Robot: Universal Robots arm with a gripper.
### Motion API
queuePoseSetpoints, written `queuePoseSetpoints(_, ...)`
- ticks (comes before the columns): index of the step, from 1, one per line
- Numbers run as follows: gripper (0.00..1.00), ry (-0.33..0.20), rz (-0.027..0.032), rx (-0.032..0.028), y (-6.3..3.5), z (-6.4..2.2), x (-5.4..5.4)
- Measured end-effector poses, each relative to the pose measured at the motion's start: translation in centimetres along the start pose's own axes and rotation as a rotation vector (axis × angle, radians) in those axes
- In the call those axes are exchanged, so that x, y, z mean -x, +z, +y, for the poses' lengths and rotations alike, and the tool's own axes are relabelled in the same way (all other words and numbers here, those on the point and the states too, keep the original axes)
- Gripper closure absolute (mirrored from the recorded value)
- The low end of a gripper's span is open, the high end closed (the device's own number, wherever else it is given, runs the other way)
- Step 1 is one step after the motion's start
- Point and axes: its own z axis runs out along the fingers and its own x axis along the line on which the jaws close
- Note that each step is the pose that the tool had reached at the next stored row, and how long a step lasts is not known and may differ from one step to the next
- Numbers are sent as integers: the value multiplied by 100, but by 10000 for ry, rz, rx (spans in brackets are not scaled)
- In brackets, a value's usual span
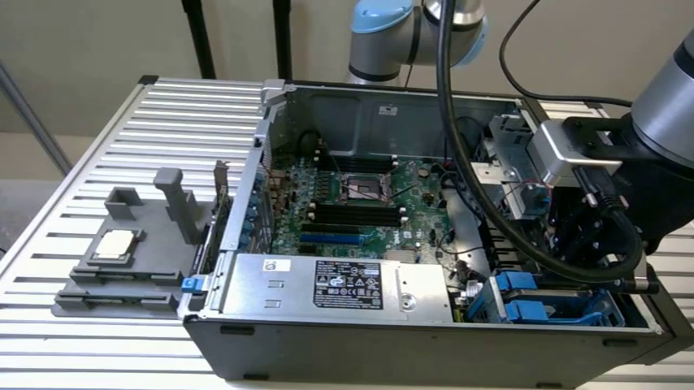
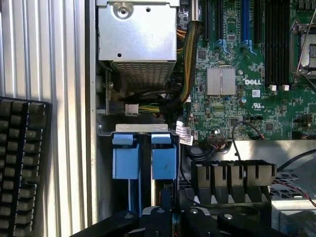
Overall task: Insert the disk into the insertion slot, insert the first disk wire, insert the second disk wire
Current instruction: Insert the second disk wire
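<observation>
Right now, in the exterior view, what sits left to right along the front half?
Grey fixture holding a CPU chip → blue latch on the case corner → silver power supply → blue drive bay fittings → gripper.

exterior view looks down obliquely at the whole case (image 1: 434,349); wrist view faces straight down, close, sharing its motherboard (image 2: 247,74).

Blue-framed disk (image 2: 164,160) sits upright in the insertion slot (image 2: 143,129).

Lab: slatted workbench (image 1: 65,325), opened computer (image 1: 434,244)
</observation>
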Motion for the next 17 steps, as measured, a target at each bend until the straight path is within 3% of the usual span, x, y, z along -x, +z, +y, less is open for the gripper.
queuePoseSetpoints(17, 84, 23, 3, -1, 55, -1, -3)
